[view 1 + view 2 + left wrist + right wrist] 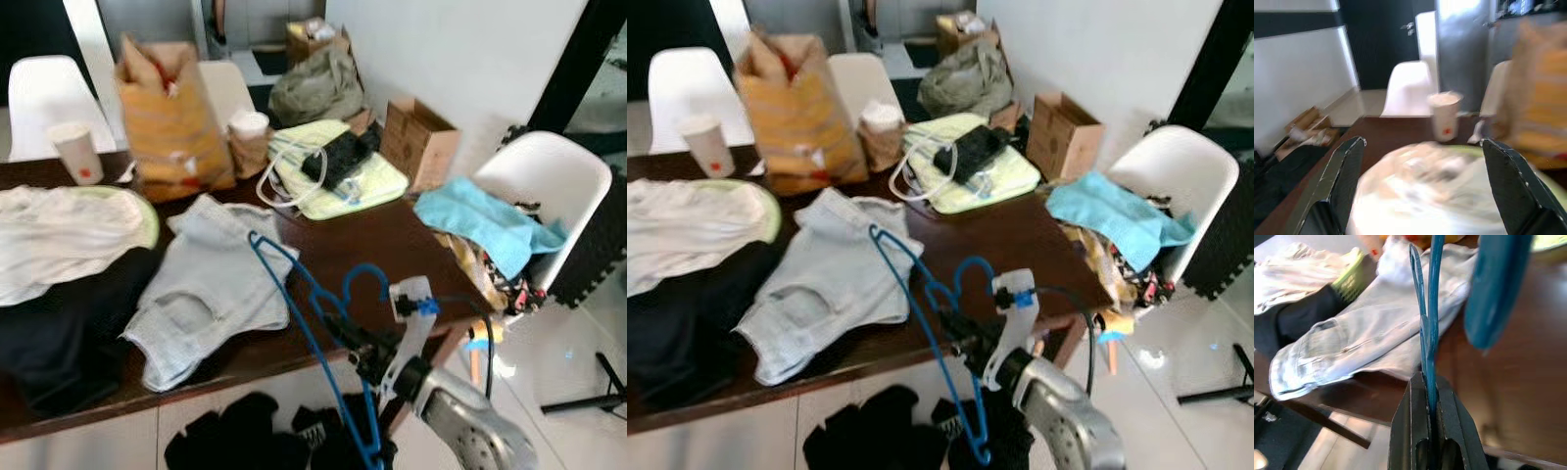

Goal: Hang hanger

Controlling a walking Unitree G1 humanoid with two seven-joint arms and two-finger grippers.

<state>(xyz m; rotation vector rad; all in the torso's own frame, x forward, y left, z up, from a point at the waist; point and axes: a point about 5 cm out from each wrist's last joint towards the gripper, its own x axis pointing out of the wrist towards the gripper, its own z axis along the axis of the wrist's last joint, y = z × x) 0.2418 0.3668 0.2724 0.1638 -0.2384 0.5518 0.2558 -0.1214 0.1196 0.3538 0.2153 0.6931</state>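
Dark wooden table point(392, 245) carries pale denim shorts point(211, 284), an orange paper bag point(171, 117) and a paper cup point(76, 152).

Blue hanger point(309, 323) is held in the air over the table's near edge, above dark clothes on the floor.

Right gripper point(1431, 404): 2 fingers pinched tight on the hanger's thin frame near the hook point(364, 279).

Left gripper point(1420, 186): fingers spread wide, empty, above white cloth.

Judgement: hanger light, stiff, thin, smooth; likely to pivot in a pinch. Grip near the neck suits hooking.

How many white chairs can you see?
3. One chair behind the table's far left, one behind the yellow bag, one at the right end. Others may be hidden.
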